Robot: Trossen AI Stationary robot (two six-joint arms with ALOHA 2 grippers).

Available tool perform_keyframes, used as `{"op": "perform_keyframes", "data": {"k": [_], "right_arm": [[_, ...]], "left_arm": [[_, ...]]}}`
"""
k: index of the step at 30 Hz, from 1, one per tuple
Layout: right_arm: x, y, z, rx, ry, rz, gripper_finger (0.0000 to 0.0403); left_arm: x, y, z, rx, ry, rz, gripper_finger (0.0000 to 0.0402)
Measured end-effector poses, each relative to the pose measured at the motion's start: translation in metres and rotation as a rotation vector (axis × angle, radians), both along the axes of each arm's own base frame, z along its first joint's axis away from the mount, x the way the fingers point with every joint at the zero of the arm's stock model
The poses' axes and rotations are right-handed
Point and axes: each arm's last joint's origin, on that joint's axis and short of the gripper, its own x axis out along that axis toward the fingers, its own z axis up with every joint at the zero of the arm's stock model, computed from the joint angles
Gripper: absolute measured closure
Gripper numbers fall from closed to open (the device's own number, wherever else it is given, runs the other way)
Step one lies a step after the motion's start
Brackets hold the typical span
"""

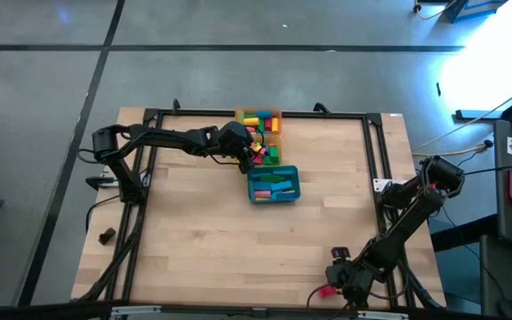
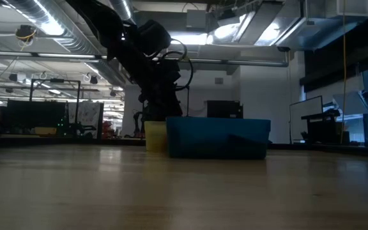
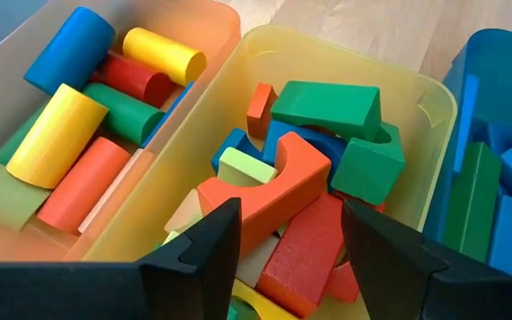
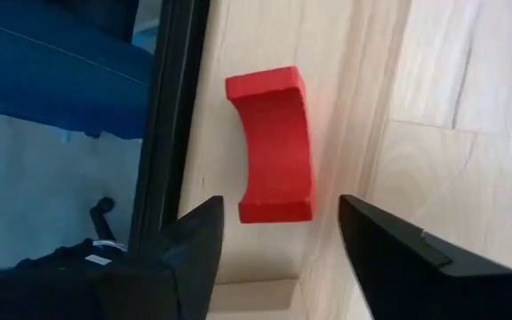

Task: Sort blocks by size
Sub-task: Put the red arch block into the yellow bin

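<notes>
A wooden table [image 1: 212, 231] is seen from above, with three plastic trays grouped at its far middle: an orange square tray [image 3: 7, 62] at the table's far edge, a yellow square tray [image 3: 434, 111] just beside it, and a larger teal rectangular tray [image 1: 274, 185] just beside the yellow one, toward the table's middle. The yellow tray serves as the landmark here.

The left gripper [image 3: 287, 240] is held above the yellow tray, its two dark fingers [image 3: 204, 249] partly open. Nothing is gripped between them, and no block is seen to be touched. Directly beneath the gap lies an orange arch-shaped wooden block [image 3: 269, 191], resting on a heap of other blocks inside the yellow tray, among them a green wedge-like block [image 3: 327, 107] and a red flat block [image 3: 305, 253].

In the orange tray next to it, larger cylinders are gathered, including a blue cylinder [image 3: 68, 49] and a yellow cylinder [image 3: 56, 133]. Blue and green bars are held in the teal tray on the yellow tray's other side.

The right gripper [image 4: 278, 236] is placed well apart from the yellow tray, at the table's near right corner. Its fingers are also partly open, with nothing held. A red curved wooden block [image 4: 271, 142] lies flat on the table just ahead of the gap, beside the black frame rail [image 4: 172, 116]; whether it is touched cannot be told.
</notes>
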Motion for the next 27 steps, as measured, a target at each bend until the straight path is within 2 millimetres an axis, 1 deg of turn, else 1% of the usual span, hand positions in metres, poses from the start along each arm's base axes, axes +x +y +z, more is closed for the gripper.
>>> {"op": "perform_keyframes", "data": {"k": [6, 11, 17, 20, 27], "right_arm": [[0.001, 0.000, -0.002, -0.019, -0.021, 0.011, 0.0182], [0.004, 0.006, -0.015, -0.009, -0.001, 0.024, 0.0182], [0.006, 0.008, -0.026, -0.037, 0.010, 0.009, 0.0182], [0.007, 0.008, -0.027, -0.046, 0.003, -0.020, 0.0182], [0.007, 0.008, -0.027, -0.053, -0.005, -0.028, 0.0182]], "left_arm": [[0.000, 0.000, 0.000, 0.000, 0.000, 0.000, 0.0221], [0.000, 0.000, 0.000, 0.000, 0.001, 0.000, 0.0221], [0.000, 0.000, 0.000, 0.000, 0.000, 0.000, 0.0221], [0.000, 0.000, 0.000, 0.000, 0.000, 0.000, 0.0221], [0.000, 0.000, 0.001, 0.001, -0.003, 0.000, 0.0221]]}}
